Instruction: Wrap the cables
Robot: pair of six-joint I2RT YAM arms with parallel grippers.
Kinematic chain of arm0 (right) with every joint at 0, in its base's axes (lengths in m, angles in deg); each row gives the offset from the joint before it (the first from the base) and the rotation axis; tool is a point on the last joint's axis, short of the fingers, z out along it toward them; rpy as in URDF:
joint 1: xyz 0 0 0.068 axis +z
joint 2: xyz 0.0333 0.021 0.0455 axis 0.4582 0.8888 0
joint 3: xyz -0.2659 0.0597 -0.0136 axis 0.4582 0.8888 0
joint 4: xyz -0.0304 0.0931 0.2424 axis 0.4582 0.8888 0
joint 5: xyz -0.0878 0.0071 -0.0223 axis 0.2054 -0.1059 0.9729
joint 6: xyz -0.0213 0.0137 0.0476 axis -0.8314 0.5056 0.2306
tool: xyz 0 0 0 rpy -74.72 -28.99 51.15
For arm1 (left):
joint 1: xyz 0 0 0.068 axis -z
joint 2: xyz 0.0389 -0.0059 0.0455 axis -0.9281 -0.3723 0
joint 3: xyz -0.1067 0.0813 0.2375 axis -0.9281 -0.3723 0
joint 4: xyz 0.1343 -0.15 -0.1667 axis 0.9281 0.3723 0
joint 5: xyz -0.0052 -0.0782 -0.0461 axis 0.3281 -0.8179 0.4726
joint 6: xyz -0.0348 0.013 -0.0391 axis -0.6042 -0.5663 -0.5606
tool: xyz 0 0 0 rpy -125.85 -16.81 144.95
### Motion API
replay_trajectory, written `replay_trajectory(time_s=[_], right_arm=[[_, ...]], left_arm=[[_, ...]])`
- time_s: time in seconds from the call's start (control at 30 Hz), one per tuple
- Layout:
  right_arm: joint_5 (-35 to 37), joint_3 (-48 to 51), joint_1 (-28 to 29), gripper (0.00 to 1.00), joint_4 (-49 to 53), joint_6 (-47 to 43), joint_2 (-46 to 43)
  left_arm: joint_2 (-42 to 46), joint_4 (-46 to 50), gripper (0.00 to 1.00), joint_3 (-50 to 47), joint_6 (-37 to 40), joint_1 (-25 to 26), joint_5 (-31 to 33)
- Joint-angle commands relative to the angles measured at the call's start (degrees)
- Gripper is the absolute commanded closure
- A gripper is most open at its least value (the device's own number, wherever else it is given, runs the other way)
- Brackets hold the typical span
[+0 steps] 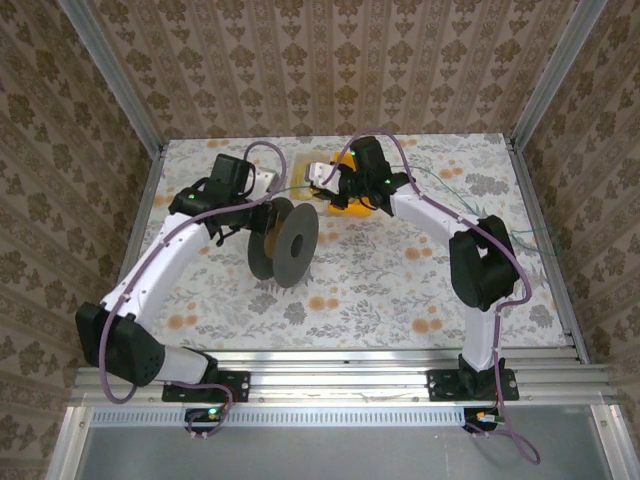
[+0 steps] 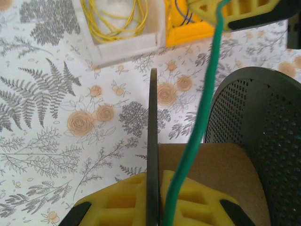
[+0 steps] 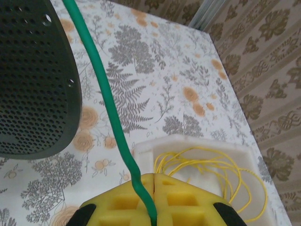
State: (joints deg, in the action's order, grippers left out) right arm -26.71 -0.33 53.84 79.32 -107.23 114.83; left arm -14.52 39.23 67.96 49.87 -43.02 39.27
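A green cable (image 2: 200, 117) runs taut from the spool's brown core (image 2: 221, 174) up to my right gripper (image 2: 221, 12). In the right wrist view my right gripper (image 3: 153, 207) is shut on the green cable (image 3: 110, 110), which leads up and left past the spool's perforated flange (image 3: 33, 80). My left gripper (image 2: 153, 202) is shut on the thin edge of the black spool's near flange (image 2: 153, 122), holding the spool (image 1: 285, 240) upright above the table. Pale yellow cables (image 3: 211, 162) lie coiled in a white tray (image 2: 124, 47) beyond both grippers.
A yellow tray (image 2: 188, 33) with a dark blue wire sits beside the white tray at the back of the floral table (image 1: 400, 280). Thin wires trail over the table's right edge (image 1: 525, 235). Metal frame posts and patterned walls close in the sides.
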Motion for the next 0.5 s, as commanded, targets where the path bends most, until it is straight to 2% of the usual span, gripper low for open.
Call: replay_trajectory(time_s=[0.0, 0.47], right_arm=[[4.3, -0.6, -3.5, 1.00, 3.2, 1.9, 2.3], [5.8, -0.6, -4.9, 1.00, 5.1, 3.9, 4.2]], left_arm=[[3.4, 5.0, 1.00, 2.2, 1.1, -1.2, -0.6], [5.4, 7.2, 1.00, 6.6, 3.4, -1.9, -1.5]])
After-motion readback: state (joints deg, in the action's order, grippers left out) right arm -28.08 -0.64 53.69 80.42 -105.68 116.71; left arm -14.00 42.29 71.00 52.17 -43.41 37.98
